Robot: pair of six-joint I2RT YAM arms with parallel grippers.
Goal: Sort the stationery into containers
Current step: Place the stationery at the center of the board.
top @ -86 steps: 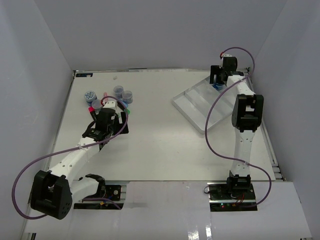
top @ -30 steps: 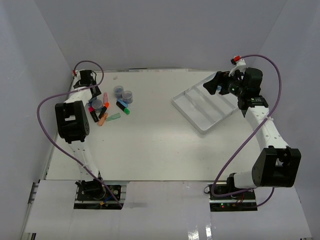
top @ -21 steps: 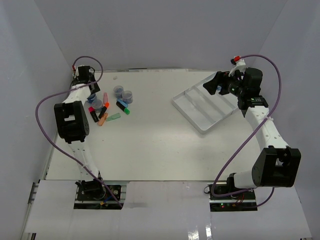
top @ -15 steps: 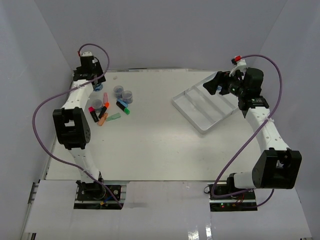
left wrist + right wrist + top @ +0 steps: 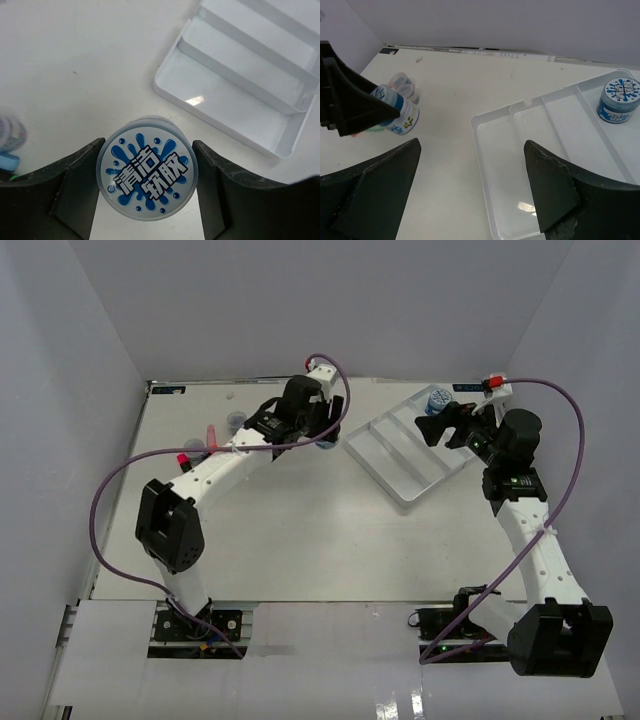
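jar held beside the tray

top view: the left gripper point(image 5: 322, 435) hangs just beside the tray point(image 5: 398, 462).
left wrist: it pinches a jar point(image 5: 146, 175) by its sides, lid up, likely for a straight drop.
right wrist: the right gripper point(image 5: 470, 150) is spread and empty.

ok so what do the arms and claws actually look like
The left arm and right arm are slim white tubes with chunky black joint housings. A purple cable loops loosely from base to wrist on each. The left claw and right claw each have two flat, matte black, wedge-shaped fingers. No markings show.
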